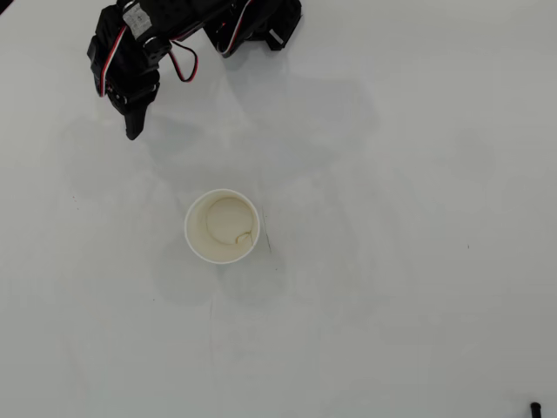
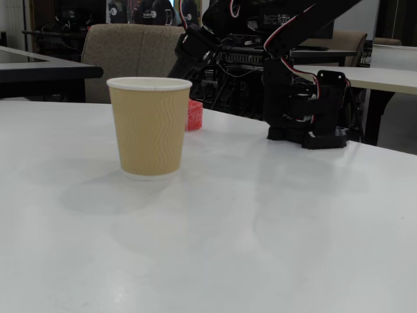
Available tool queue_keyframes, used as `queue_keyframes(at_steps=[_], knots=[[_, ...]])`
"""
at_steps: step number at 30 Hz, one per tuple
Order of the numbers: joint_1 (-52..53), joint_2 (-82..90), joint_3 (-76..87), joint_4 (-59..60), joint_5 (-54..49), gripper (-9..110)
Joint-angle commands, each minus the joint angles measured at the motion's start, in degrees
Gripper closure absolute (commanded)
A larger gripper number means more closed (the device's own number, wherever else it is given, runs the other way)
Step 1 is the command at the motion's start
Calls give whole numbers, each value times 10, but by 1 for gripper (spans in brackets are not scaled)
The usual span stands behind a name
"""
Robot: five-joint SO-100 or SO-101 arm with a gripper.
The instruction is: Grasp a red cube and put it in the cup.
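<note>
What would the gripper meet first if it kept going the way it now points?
In the overhead view the gripper points down-frame at bare table, passing left of the cup. The fixed view shows the red cube beneath the arm, so it probably meets that, though depth is unclear.

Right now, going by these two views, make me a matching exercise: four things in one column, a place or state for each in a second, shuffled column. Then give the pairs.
Things:
1. cup
2. red cube
3. tool
4. arm base

Places or states:
A. partly hidden behind the cup in the fixed view
B. stands at the right in the fixed view
C. upright with nothing inside
D. near the upper left corner of the overhead view

Pairs: 1-C, 2-A, 3-D, 4-B
</note>
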Motion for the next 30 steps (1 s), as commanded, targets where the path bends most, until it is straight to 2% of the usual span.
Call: queue_keyframes(at_steps=[1, 15, 30], knots=[[8, -4, -59, -31, -4, 73], [44, -90, -95, -77, -4, 73], [62, -119, -102, 11, -4, 73]])
